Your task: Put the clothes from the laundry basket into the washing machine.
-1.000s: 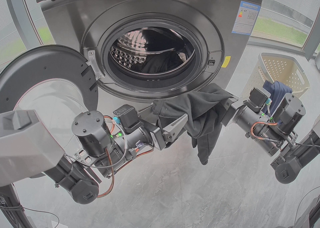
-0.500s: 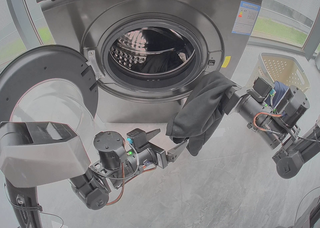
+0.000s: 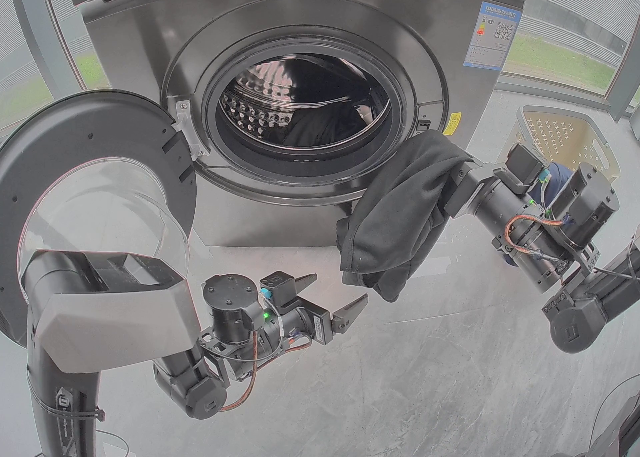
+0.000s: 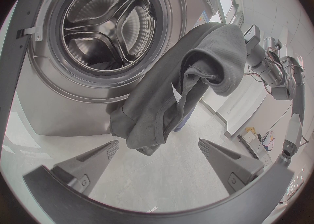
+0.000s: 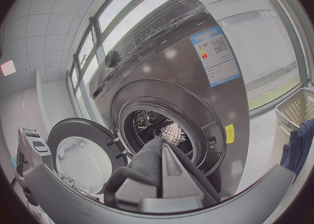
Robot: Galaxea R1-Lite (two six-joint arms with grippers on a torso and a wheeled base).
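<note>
Right, head view: right gripper (image 3: 455, 179) clamped on the garment (image 3: 399, 215), which hangs just right of and below the drum (image 3: 305, 105). The left gripper (image 3: 339, 288) is splayed, empty, lower down. Left wrist view: the garment dangles long-axis down, above open fingers (image 4: 229, 165). Right wrist view: the drum is straight ahead of the pinched cloth, so the right arm is nearer.

Washing machine (image 3: 133, 31): 12 o'clock in the head view.
Door (image 3: 87, 138): 8 o'clock of the drum opening (image 3: 307, 105).
Laundry basket (image 3: 567, 131): 3 o'clock of the machine, on the floor (image 3: 433, 378).
Hanging garment (image 3: 400, 211): 5 o'clock of the opening, before the machine, in the right gripper (image 5: 162, 156).
Left gripper (image 3: 339, 288): 7 o'clock of the garment, apart.
</note>
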